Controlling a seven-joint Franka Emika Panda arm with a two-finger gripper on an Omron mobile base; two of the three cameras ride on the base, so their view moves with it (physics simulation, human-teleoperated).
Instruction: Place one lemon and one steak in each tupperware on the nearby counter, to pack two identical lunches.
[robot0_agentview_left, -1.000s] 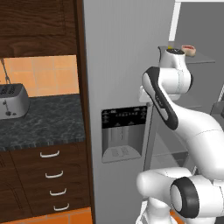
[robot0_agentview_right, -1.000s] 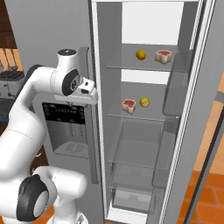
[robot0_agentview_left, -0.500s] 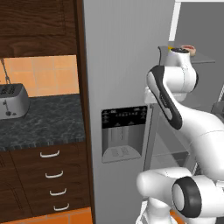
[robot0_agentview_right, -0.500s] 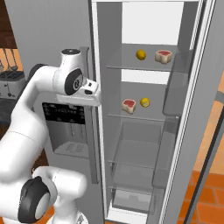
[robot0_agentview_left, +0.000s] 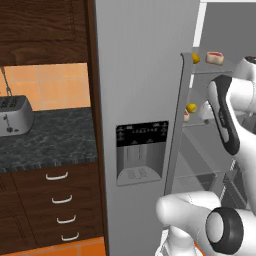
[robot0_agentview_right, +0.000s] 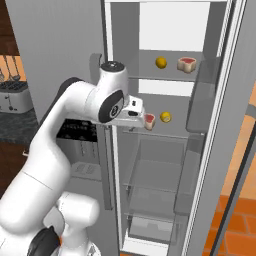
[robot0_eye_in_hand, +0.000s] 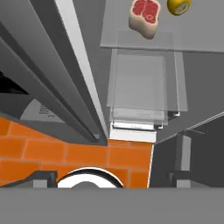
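1. The fridge (robot0_agentview_right: 150, 30) stands open to the right of the speckled surface (robot0_agentview_left: 45, 137). Its left door carries a dark dispenser panel (robot0_agentview_left: 141, 152); the small light marks on this panel are too fine to read, and I find no brand name.
2. The white arm (robot0_agentview_right: 75, 115) reaches toward the middle shelf (robot0_agentview_right: 165, 132). The pincer (robot0_agentview_right: 136, 111) is near this shelf and, as I judge, it is spread wide with nothing inside.
3. The task's things are inside the fridge: one steak (robot0_agentview_right: 186, 64) and one lemon (robot0_agentview_right: 161, 62) on the upper shelf, the nearer steak (robot0_eye_in_hand: 144, 16) and a second lemon (robot0_eye_in_hand: 178, 5) on the middle shelf.
4. To do this step well, I would bring the open fingers level with the nearer steak, one on each side, clear of the lemon beside it, and close only when the meat is centred.
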